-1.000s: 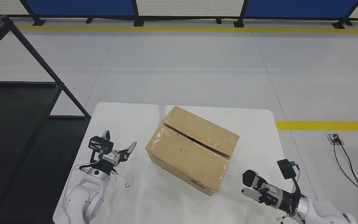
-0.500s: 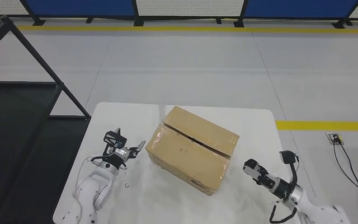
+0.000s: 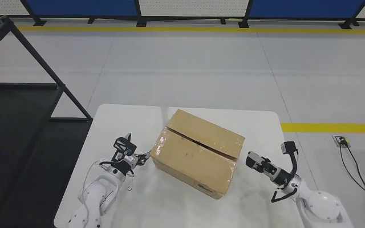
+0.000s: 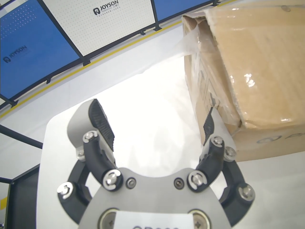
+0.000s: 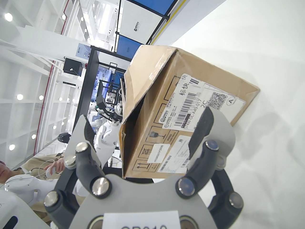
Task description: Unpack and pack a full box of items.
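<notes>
White counter [image 3: 114,119] on a grey floor [image 3: 199,62], with blue and white panels [image 3: 80,7] behind.
Cardboard box [image 3: 197,151] sits in the counter's middle, flaps down. Left pincer [image 4: 152,109] is open just beside one end, where clear tape [image 4: 197,46] shines. Right pincer [image 5: 146,115] is open near the other end, where paper labels [image 5: 197,101] and a dark gap [image 5: 133,117] under a flap [image 5: 147,72] show.
</notes>
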You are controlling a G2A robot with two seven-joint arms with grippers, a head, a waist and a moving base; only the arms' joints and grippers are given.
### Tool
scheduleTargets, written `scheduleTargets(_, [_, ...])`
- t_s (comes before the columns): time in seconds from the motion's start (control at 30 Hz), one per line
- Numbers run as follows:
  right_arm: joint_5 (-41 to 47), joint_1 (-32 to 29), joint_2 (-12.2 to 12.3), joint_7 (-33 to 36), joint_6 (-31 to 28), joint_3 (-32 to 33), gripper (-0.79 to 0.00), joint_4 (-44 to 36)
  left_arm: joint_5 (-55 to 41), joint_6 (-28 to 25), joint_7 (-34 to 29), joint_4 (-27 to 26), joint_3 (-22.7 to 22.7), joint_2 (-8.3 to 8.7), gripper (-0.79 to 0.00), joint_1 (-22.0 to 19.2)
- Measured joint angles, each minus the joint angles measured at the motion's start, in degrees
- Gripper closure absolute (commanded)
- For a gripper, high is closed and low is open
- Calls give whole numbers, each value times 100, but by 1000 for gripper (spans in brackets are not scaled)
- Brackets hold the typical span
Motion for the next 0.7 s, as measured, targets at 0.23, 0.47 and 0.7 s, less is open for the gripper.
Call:
scheduleTargets(0.23, [117,483,-24,23,26,-370,-785,321,6,-48,107,-138,22,20,-785,155])
scheduleTargets(0.47, [117,829,-37,-40,65,-614,-785,517,-32,-68,196,-270,-3,43,-785,319])
scheduleTargets(0.7, [-15,1116,-47,-125,165,-837,-785,644,-103,-114,276,-414,-53,67,-785,507])
